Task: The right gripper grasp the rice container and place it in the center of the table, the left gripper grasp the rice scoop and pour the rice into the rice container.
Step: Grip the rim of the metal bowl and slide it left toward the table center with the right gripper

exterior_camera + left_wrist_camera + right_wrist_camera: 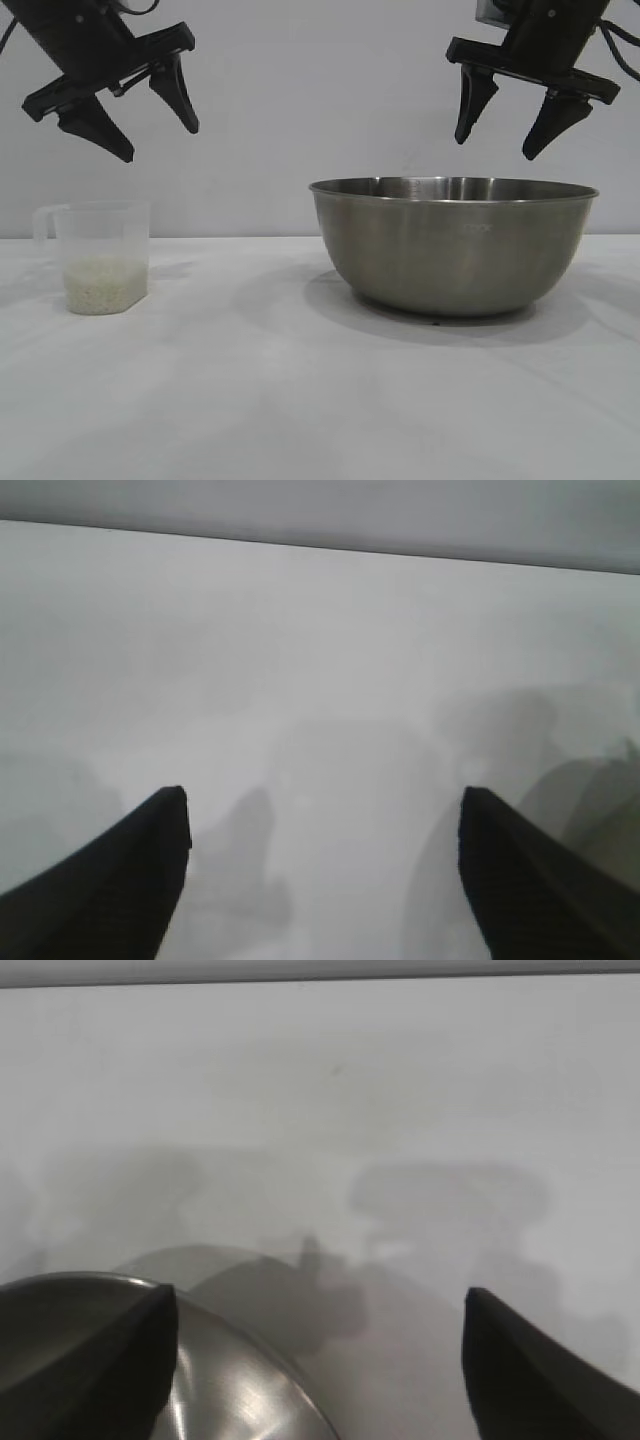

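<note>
The white desk (300,400) lies bare across the near part of the exterior view, from about 5 to 7 o'clock, with only soft shadows on it. Farther back, at about 9 o'clock, the scoop (100,255) stands upright on the desk, its handle on the side facing the view's left edge, and the rice (103,285) fills roughly its lower half. At about 3 o'clock the bowl (453,245) sits upright on its small base, well apart from the scoop, with open desk between them and nothing standing in the way.

Above and behind the scoop, at about 10 o'clock, the left gripper (160,140) hangs in the air, tilted, its fingers (178,95) spread apart and holding nothing. At about 2 o'clock the right gripper (500,145) hangs over the bowl's rim, clear of it, fingers (472,105) likewise apart and empty. The right wrist view shows the bowl's rim (200,1310) passing under one fingertip. Behind everything stands a plain pale wall (320,100).
</note>
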You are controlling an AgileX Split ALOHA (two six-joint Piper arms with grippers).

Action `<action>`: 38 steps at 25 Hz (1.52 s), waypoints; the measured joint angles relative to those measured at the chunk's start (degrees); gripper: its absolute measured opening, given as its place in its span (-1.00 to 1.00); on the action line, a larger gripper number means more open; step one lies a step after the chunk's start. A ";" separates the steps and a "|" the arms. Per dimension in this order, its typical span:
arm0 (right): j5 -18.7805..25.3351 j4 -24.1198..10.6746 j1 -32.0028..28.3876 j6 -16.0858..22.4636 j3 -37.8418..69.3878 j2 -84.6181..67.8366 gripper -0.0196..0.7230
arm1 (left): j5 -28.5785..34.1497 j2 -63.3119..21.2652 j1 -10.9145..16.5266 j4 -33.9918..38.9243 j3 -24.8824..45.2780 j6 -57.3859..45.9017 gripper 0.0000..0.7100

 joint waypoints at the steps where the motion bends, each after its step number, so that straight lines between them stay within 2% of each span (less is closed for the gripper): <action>1: 0.00 0.00 0.00 0.00 0.00 0.00 0.47 | 0.00 0.00 0.00 0.00 0.00 0.00 0.50; 16: 0.63 0.00 0.00 0.00 -0.25 0.00 0.47 | 0.00 0.00 0.00 0.00 0.00 0.04 0.50; 19: 3.50 -0.73 0.00 0.00 -1.60 0.00 0.47 | 0.11 0.00 0.00 0.00 0.00 0.04 0.50; 22: 8.51 -3.63 0.00 0.00 -3.63 0.00 0.47 | 0.21 0.00 0.00 0.00 0.00 0.04 0.50; 25: 16.17 -6.61 0.00 0.48 -4.92 0.00 0.47 | 0.30 0.00 0.00 0.00 0.00 0.04 0.50; 28: 22.48 -7.86 0.00 0.81 -5.17 0.00 0.47 | 0.43 0.00 0.00 -0.03 0.00 0.04 0.50; 32: 24.29 -8.23 0.00 1.02 -5.17 0.12 0.47 | 0.43 0.00 0.00 -0.03 0.00 0.04 0.50; 38: 24.27 -7.43 0.00 1.27 -5.32 4.42 0.47 | 0.43 0.00 0.00 -0.03 0.00 0.04 0.50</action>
